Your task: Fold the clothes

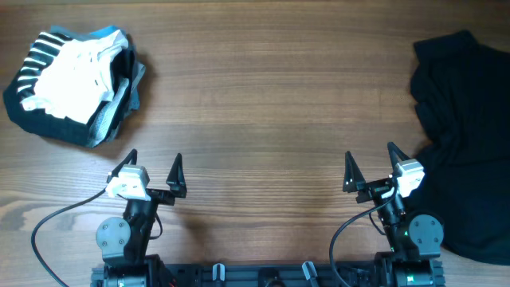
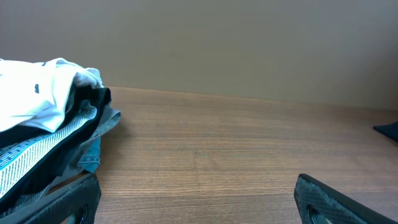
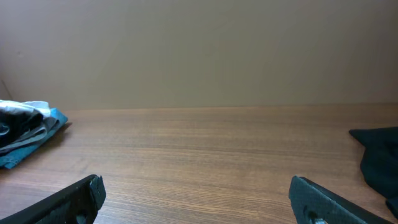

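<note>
Overhead: saw a soft, rumpled black T-shirt [image 1: 466, 135] at the right edge of the wood-grain table [image 1: 263, 96], just beside the right gripper [image 1: 370, 153]. Found it and the left gripper [image 1: 154, 159] splayed wide, empty. Left wrist: noted a lumpy laundry heap [image 2: 43, 137], white over striped knit. Right wrist: glimpsed the T-shirt's dark edge at right.

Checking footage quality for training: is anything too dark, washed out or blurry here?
Overhead: soft, even light, but the black T-shirt is a nearly featureless dark mass and the white garment looks almost washed out. Left wrist: the garment pile is sharp; the end effector fingers are dark and cropped at the bottom edge. Right wrist: evenly lit, the T-shirt only a dark shape at the right edge.
</note>
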